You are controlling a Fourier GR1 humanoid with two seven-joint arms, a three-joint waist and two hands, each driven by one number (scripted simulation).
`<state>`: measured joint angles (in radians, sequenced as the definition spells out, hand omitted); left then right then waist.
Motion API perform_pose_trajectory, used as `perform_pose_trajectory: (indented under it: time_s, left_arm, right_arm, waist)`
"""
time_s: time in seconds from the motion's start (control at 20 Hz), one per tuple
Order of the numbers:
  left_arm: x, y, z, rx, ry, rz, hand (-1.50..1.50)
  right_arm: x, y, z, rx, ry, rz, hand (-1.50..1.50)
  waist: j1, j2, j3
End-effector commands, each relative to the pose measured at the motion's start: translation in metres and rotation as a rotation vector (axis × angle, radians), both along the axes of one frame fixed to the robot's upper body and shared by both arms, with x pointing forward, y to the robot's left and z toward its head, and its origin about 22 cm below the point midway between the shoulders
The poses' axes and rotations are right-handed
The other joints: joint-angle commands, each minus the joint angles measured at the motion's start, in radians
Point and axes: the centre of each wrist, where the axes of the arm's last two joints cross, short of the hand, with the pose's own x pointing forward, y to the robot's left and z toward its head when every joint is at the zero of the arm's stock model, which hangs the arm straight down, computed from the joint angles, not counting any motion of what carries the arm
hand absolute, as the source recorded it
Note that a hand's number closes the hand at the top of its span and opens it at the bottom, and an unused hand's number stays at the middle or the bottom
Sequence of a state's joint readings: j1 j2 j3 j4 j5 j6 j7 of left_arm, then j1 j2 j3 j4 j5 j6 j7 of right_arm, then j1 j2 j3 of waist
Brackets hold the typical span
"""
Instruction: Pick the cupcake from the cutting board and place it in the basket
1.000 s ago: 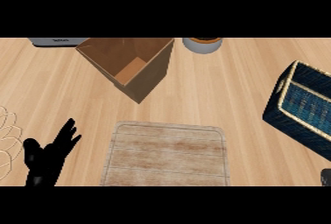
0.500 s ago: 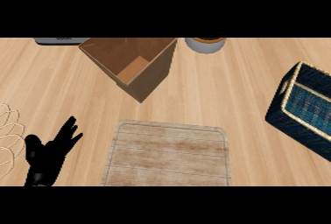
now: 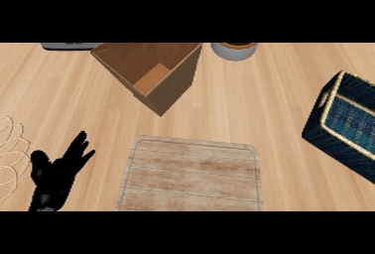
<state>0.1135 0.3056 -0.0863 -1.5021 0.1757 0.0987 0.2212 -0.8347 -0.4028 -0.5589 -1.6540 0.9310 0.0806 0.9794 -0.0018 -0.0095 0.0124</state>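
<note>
1. head view: left hand (image 3: 57, 171) at lower left, fingers straight and released, resting beside the board (image 3: 192, 174); right hand not in view.
2. no cupcake shows on the board; the basket (image 3: 344, 124) at the right edge is cut off, so it may be inside it, can't tell.
3. progress: unclear, placing unconfirmed.

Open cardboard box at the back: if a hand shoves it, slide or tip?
The cardboard box is open and looks empty, so probably light. It sits flat on the smooth wooden counter, so it would likely slide rather than tip. Its thin walls may flex.
</note>
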Motion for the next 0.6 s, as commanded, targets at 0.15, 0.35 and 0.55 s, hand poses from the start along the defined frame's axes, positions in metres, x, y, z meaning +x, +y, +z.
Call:
perform_pose_trajectory:
  time_s: [0.15, 0.35, 0.55]
  left_arm:
    - [-0.018, -0.023, -0.027, -0.018, 0.146, 0.006, 0.0]
    - [-0.02, 0.004, -0.029, 0.004, 0.139, 0.027, 0.0]
    - [-0.017, 0.0, -0.035, 0.005, 0.145, 0.038, 0.0]
  right_arm:
    - [-0.009, -0.042, -0.05, 0.062, -0.031, -0.018, 1.5]
    - [-0.022, -0.06, -0.066, -0.022, 0.129, -0.238, 1.5]
    - [-0.02, -0.07, -0.082, -0.08, 0.247, -0.142, 1.5]
  waist:
    - [-0.001, 0.011, -0.011]
    - [-0.012, 0.013, -0.013]
    - [-0.005, 0.013, -0.013]
